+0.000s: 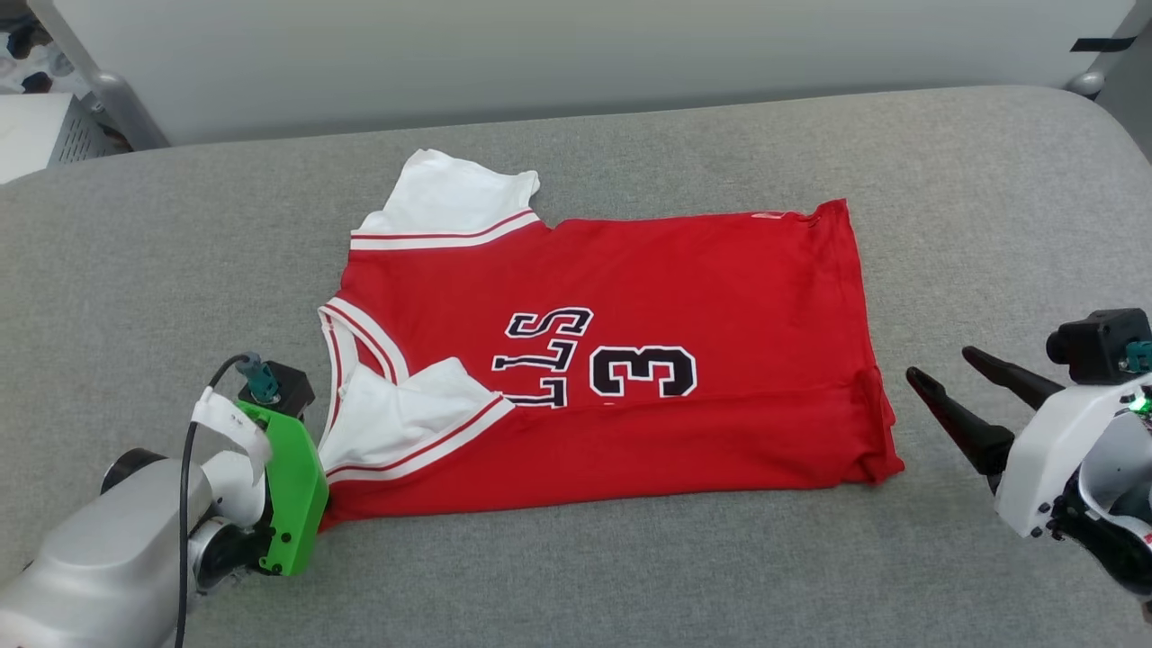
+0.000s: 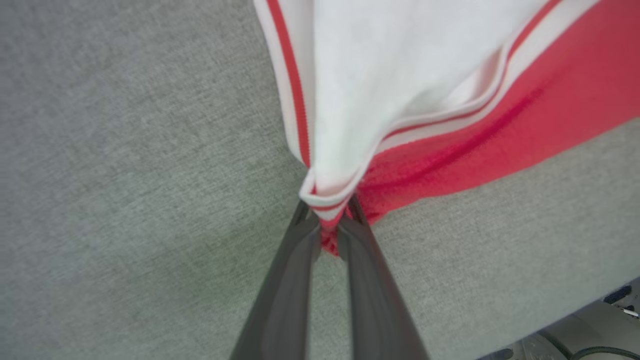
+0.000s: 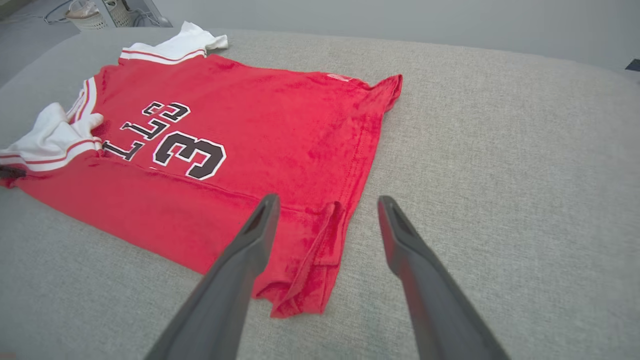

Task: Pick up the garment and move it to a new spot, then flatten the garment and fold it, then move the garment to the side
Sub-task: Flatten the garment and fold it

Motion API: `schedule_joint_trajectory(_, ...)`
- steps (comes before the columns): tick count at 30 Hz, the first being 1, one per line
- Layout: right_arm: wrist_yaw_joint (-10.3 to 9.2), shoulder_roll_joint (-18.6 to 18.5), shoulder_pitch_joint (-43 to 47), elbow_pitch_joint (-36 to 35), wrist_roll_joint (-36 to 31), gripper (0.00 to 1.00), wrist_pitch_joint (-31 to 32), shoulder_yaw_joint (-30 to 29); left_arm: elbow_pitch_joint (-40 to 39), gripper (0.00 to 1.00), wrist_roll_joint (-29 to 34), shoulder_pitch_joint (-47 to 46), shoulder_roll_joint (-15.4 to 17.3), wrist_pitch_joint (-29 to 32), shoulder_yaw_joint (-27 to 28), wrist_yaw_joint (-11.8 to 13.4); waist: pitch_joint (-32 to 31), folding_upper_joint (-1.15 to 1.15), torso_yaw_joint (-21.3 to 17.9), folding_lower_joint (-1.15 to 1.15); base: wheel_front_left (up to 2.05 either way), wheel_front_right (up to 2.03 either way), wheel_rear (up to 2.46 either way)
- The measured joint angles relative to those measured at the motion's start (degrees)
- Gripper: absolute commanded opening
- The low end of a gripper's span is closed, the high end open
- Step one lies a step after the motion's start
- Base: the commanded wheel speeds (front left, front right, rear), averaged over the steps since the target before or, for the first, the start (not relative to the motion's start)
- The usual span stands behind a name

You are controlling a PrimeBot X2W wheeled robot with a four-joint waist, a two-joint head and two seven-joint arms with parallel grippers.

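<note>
Right now the garment point(image 1: 684, 297) lies flat on the grey padded surface point(image 1: 990, 180). Its long axis runs across the robot, collar toward its left and hem toward its right. At the collar end, the left gripper point(image 2: 330, 220) is pinched tight on the near corner, where the white sleeve trim point(image 2: 340, 195) meets the red cloth. At the hem end, the right gripper point(image 1: 938, 361) stands wide open and empty, its fingers aimed at the near hem corner point(image 3: 300, 295) just beside them. I'd judge the right arm is the one to take that corner.
</note>
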Motion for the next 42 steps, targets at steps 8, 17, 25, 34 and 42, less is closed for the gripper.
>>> schedule_joint_trajectory(8,0.0,-5.37,-2.42,-3.42,0.21,1.0,15.71,2.16,-5.43,0.0,0.45,0.49,2.02,-3.7,-1.72,0.0,-1.64,0.0,1.43,0.0,0.0,0.0,0.0)
schedule_joint_trajectory(17,0.0,-4.86,-3.53,0.78,1.99,1.0,27.59,4.9,-9.79,0.0,1.56,0.21,2.48,-4.64,-2.22,0.0,-0.88,0.0,3.26,0.0,0.0,0.0,0.0)
schedule_joint_trajectory(25,0.0,1.49,-6.47,10.17,1.13,1.0,26.05,7.17,-10.99,0.0,2.66,-1.17,2.21,-5.26,-2.19,0.53,1.64,0.0,4.22,0.0,0.0,0.0,0.0)
schedule_joint_trajectory(34,-0.01,3.72,-8.96,17.89,0.51,1.0,21.76,11.72,-11.29,0.0,4.07,-1.7,1.97,-5.98,-2.22,1.02,3.39,0.0,5.26,0.0,0.0,0.0,0.0)
schedule_joint_trajectory(42,-0.01,3.18,-9.06,18.25,3.88,0.0,14.99,13.65,-11.52,0.0,3.56,-0.82,2.29,-6.81,-2.18,1.77,2.02,0.0,4.89,0.0,0.0,0.0,0.0)
